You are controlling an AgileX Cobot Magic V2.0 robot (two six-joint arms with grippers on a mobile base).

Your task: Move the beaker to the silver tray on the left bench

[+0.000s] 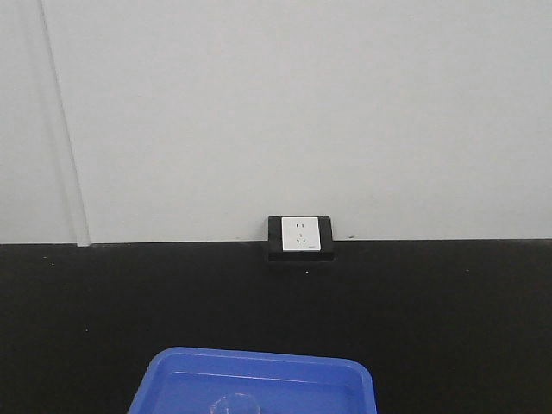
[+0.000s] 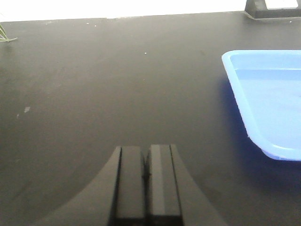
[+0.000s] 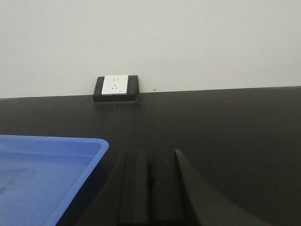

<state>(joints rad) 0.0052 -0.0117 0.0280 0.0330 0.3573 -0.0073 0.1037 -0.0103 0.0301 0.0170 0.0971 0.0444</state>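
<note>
Both pairs of jaws are pressed together beside the blue tray (image 1: 259,355); approaching unopened could topple its beaker (image 1: 237,404).

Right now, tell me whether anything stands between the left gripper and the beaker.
Only the rim of the blue tray: the beaker sits inside it, and the left gripper is over black bench beside it. The silver tray is out of view.

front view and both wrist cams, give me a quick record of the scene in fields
beaker: in the blue tray, at the front view's bottom edge
blue tray: on the black counter, in front of the wall socket
silver tray: not in view
left gripper: shut, empty
right gripper: shut, empty
</note>
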